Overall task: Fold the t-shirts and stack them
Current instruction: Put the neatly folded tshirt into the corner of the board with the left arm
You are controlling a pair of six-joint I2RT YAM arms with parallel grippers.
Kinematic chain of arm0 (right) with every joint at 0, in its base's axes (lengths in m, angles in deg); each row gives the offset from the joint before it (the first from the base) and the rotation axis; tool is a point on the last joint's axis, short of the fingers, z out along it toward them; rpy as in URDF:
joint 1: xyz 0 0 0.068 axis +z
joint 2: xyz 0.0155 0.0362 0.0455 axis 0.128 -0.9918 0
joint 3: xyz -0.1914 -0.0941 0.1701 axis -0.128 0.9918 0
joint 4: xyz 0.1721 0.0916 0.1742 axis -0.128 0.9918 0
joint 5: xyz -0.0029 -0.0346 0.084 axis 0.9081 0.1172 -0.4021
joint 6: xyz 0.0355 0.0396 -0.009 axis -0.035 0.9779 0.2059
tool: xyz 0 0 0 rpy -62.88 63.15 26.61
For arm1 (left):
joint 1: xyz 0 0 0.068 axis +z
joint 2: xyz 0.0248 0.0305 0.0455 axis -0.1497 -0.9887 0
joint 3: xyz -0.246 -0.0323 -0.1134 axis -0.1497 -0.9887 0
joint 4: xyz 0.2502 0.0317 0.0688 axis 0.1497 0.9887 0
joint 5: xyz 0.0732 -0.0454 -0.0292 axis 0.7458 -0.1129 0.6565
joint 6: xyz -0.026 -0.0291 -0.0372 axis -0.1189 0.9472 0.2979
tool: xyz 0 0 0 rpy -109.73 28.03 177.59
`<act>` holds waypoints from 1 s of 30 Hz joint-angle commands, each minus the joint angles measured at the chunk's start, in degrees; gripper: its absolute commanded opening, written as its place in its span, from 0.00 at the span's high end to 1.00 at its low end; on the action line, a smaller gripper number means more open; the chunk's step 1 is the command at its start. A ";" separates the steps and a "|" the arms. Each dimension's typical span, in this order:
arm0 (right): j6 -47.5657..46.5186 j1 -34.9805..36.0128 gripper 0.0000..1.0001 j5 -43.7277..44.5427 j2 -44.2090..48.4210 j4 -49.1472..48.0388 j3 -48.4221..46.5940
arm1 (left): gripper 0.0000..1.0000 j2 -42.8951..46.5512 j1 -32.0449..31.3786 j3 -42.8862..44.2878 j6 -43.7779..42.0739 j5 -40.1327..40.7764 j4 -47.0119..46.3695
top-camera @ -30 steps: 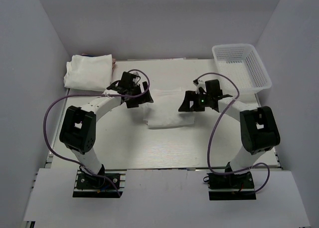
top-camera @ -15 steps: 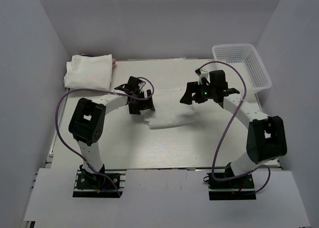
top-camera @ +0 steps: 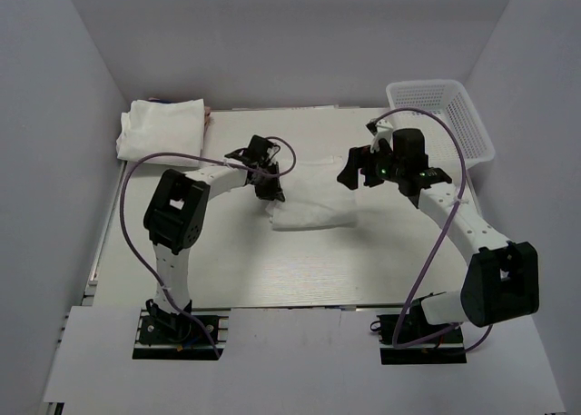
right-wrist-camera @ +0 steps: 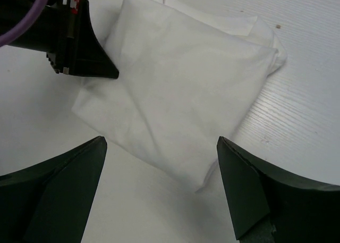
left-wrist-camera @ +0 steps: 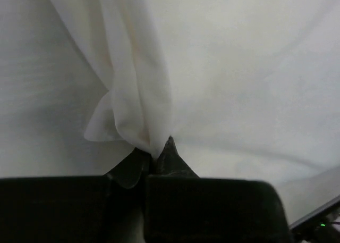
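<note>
A folded white t-shirt [top-camera: 313, 202] lies in the middle of the table. My left gripper [top-camera: 270, 186] is at its left edge and shut on a pinch of the fabric [left-wrist-camera: 139, 99]; the left wrist view shows the cloth bunched into the closed tips of that gripper [left-wrist-camera: 161, 151]. My right gripper [top-camera: 359, 176] hovers open over the shirt's right side. In the right wrist view this gripper [right-wrist-camera: 160, 143] has its fingers [right-wrist-camera: 241, 184] wide apart above the t-shirt [right-wrist-camera: 175, 94], touching nothing. A stack of folded white t-shirts [top-camera: 162, 130] sits at the back left corner.
A white mesh basket [top-camera: 442, 117] stands at the back right, close behind the right arm. White walls enclose the table on three sides. The left gripper's black body [right-wrist-camera: 79, 46] shows at the shirt's far corner in the right wrist view.
My left gripper has slid to the t-shirt's left edge and shut on the fabric. The right arm has lifted and moved a little to the right, and its gripper has stayed open.
</note>
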 commanded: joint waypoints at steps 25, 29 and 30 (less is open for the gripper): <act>-6.97 -0.28 0.10 18.66 3.42 0.64 2.60 | 1.00 5.90 14.90 34.36 -52.57 29.99 17.49; -6.53 -0.10 0.10 17.43 2.28 0.90 2.60 | 1.00 5.90 19.48 37.00 -56.55 29.98 17.49; -6.53 -0.19 0.10 17.52 1.32 1.08 2.08 | 1.00 5.90 20.36 37.70 -57.17 29.98 16.71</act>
